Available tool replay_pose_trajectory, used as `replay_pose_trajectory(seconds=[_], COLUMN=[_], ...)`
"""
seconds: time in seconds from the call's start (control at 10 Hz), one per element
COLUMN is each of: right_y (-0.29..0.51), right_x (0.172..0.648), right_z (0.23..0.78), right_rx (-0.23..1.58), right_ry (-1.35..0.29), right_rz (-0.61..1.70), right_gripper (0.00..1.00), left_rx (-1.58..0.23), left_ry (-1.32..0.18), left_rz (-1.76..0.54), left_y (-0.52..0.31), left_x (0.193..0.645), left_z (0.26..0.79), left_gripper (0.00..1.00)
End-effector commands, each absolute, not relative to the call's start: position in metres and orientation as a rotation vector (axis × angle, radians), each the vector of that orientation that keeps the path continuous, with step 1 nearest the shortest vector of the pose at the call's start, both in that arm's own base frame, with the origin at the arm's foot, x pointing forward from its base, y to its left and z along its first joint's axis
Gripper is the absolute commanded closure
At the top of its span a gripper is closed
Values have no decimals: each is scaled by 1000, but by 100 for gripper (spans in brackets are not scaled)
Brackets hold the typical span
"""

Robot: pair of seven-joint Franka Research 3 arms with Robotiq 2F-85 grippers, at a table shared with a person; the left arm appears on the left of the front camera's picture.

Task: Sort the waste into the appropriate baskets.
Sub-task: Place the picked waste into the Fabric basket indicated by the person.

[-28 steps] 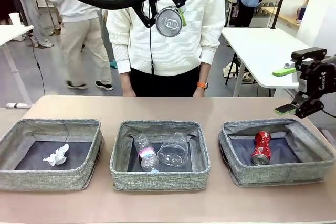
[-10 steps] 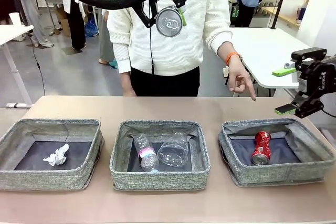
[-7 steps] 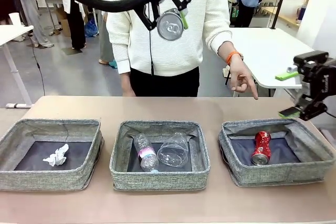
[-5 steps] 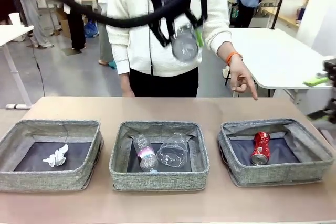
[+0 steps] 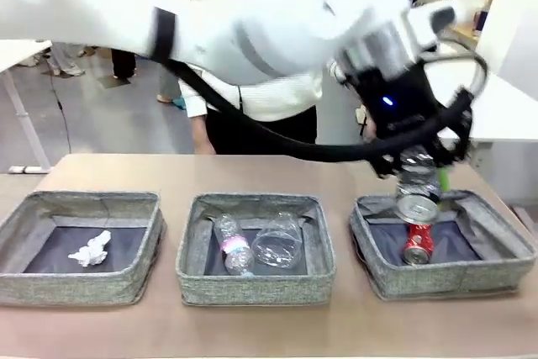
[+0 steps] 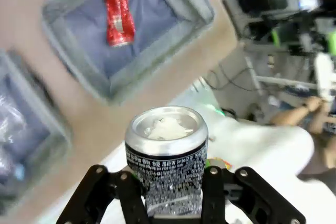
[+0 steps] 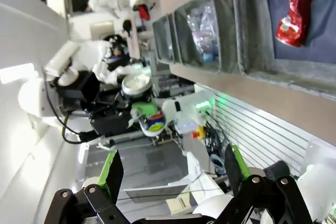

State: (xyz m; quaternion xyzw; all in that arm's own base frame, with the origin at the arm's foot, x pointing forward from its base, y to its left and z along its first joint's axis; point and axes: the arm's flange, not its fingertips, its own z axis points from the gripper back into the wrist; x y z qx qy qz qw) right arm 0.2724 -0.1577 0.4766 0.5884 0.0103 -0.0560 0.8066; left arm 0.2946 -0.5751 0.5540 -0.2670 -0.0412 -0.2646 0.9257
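My left gripper [image 5: 419, 184] is shut on a dark blue can [image 5: 418, 206] and hangs just above the right basket [image 5: 370, 262], where a crushed red can [image 5: 417, 241] lies. In the left wrist view the dark can [image 6: 165, 145] sits between my black fingers [image 6: 210, 184], with the red can [image 6: 118, 11] and its basket [image 6: 79, 74] blurred below. The middle basket [image 5: 252, 285] holds a pink-label bottle [image 5: 233, 245] and a clear plastic cup. A white tissue [image 5: 91, 250] lies in the left basket [image 5: 76, 287]. My right gripper [image 7: 172, 171] is open and holds nothing.
My left arm [image 5: 252, 31] stretches across the whole table from the left, in front of a person in a white sweater [image 5: 277, 98] at the far side. A white table [image 5: 504, 111] stands behind on the right. Bare tabletop runs in front of the baskets.
My left arm has swung right and down with the dark can, from high over the middle basket to just over the right basket. My right gripper has left the front view to the right.
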Motion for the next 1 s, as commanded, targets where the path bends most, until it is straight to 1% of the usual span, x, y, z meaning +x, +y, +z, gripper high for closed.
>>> replay_pose_trajectory(seconds=[0.0,0.1,0.3,0.4,0.8,0.9], right_y=[-145,-145,-145,-145,-145,-145], right_x=[283,283,283,283,283,283], right_z=[479,479,479,479,479,479], right_rx=[1231,1231,1231,1231,1231,1231], right_ry=[58,58,58,58,58,58], right_rz=[-126,-126,-126,-126,-126,-126], right_gripper=[0,0,0,0,0,0], left_rx=[-509,-495,-454,-450,-455,-441], left_ry=[-166,-195,-185,-171,-209,-239], left_rz=[-625,-609,-568,-563,-541,-585], left_y=[-634,-647,-656,-655,-649,-648], left_x=[345,354,369,371,374,375], left_z=[563,552,529,525,524,521], left_gripper=[79,79,79,79,79,24])
